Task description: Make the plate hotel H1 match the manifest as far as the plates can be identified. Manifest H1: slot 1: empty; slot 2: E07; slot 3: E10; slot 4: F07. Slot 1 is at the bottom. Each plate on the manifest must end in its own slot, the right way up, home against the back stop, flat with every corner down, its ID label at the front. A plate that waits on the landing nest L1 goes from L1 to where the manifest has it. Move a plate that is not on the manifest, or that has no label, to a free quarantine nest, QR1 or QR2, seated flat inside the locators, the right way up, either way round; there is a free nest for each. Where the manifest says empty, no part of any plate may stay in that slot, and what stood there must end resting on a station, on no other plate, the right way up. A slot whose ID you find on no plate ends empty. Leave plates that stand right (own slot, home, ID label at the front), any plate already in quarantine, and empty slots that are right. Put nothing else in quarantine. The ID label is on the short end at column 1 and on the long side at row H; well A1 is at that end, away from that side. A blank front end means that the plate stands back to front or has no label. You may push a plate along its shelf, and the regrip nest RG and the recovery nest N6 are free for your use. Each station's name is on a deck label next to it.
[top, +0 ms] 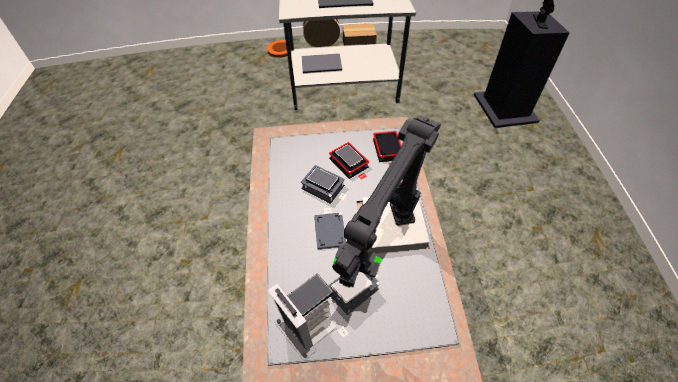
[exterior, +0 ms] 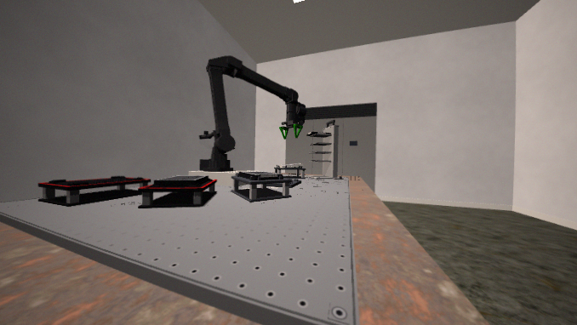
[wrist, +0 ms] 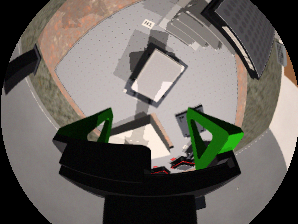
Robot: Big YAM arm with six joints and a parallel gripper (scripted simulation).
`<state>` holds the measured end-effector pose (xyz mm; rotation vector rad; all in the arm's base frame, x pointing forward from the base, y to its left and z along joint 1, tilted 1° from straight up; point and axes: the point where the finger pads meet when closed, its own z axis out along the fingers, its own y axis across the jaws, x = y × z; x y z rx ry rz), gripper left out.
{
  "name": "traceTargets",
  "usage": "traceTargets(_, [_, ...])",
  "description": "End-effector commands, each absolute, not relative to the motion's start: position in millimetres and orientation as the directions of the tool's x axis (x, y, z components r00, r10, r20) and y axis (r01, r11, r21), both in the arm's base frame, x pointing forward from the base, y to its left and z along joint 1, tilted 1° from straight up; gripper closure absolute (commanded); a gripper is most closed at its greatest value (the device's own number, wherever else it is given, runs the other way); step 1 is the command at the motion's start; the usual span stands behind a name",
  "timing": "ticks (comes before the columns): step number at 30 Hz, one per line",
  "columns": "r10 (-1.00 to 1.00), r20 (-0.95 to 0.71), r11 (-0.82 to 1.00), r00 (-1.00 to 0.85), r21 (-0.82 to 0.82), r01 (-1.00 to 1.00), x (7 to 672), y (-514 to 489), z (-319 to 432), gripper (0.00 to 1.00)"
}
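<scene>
From the top, the gripper hangs over the white plate on its nest, just beside the plate hotel — free deck lies toward the near and right edges. From the side, the green fingers stand wide, holding nothing, well above the deck. In the wrist view the plate lies below between the fingers, the hotel beside it.

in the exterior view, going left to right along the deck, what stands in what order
Red-edged nest carrying a dark plate → red-edged nest carrying a plate → dark nest with a plate → plate hotel far at the back. The arm's base stands behind the second nest; the open gripper hangs high, left of the hotel.
</scene>
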<state>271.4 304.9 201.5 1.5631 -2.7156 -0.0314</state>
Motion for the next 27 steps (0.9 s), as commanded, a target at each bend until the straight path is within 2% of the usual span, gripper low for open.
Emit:
traceTargets(1, [-0.792, -0.058, 0.608, -0.608, 0.019, -0.794, 282, 295, 218, 0.00])
traceTargets(23, [-0.486, -0.054, 0.872, -0.872, 0.041, -0.488, 285, 292, 220, 0.00])
traceTargets(27, [-0.483, -0.017, 0.875, -0.875, 0.030, -0.483, 284, 294, 191, 0.00])
